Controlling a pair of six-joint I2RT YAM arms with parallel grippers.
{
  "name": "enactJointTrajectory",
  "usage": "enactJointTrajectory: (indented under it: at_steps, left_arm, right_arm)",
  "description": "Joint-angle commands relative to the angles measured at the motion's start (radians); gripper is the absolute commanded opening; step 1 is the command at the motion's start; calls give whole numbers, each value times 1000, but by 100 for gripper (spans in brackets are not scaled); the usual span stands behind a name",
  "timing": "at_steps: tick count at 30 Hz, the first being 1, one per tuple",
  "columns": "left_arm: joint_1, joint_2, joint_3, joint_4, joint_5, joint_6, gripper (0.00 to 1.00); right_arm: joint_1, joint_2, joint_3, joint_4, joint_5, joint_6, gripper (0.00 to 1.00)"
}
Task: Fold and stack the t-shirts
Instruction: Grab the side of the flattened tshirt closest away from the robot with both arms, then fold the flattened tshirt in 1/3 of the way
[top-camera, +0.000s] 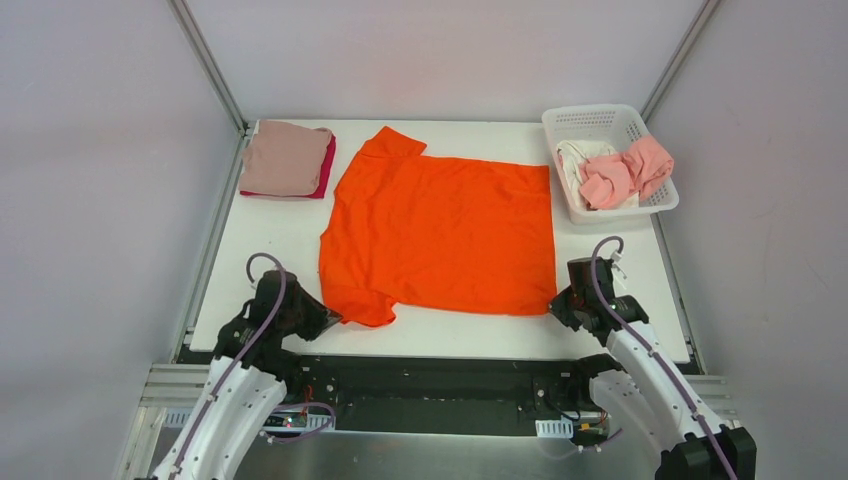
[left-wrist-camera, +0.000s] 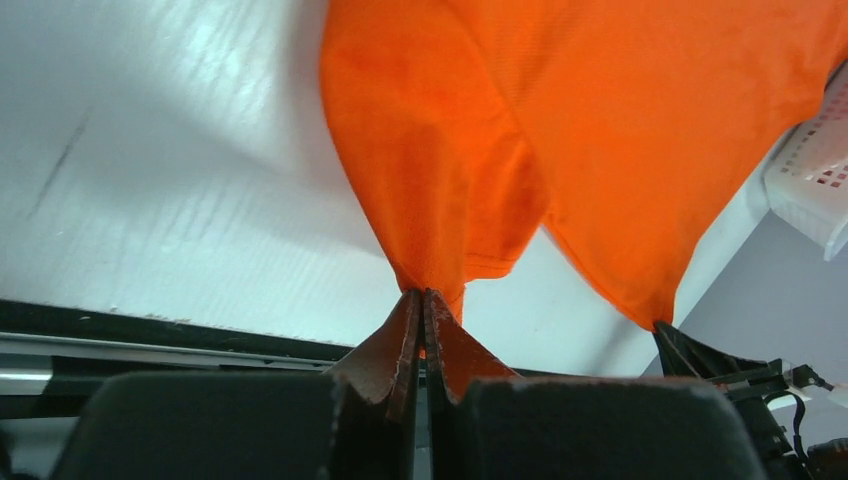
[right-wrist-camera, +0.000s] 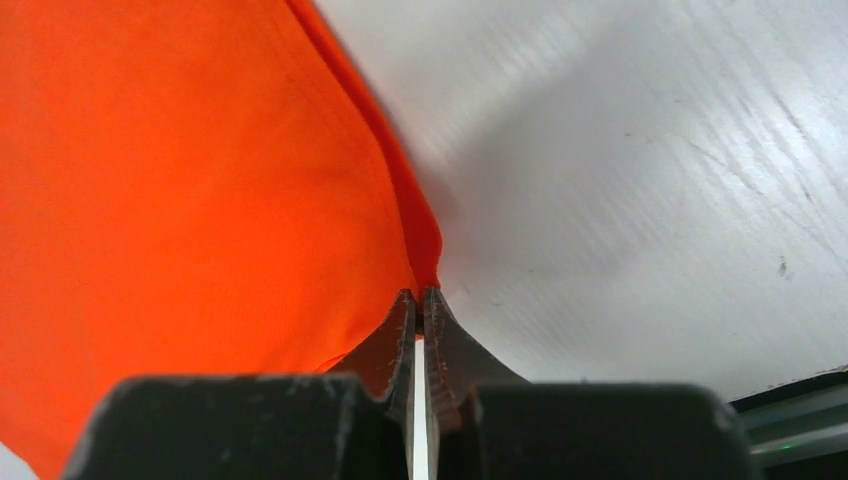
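Left pincer (left-wrist-camera: 423, 303) clamped on orange shirt (top-camera: 440, 235) at its near sleeve, right pincer (right-wrist-camera: 420, 300) clamped on its near hem corner; shirt lies spread on bench (top-camera: 270, 265).

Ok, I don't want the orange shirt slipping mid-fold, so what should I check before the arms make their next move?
1. Left gripper shut on the orange shirt: ok.
2. Right gripper shut on the shirt's near right corner: ok.
3. Shirt spread flat: not ok, the near sleeve is bunched at the left grip.
4. Folded pile apart from the shirt: ok.
5. Basket clear of the shirt's far corner: cannot tell, the two edges come very close.
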Motion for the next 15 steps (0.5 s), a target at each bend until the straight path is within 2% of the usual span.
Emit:
enactJointTrajectory:
  at_steps: [1,8,15]
  left_arm:
    - [-6,196,97,225,40,40,0]
    - [-7,592,353,437,17,171,0]
    - [-5,848,565,500,-10,258,0]
  right_arm:
    - [-4,60,105,26,-51,-54,0]
    - [-13,195,270,27,0,-89,0]
    - [-45,344,401,56,10,-139,0]
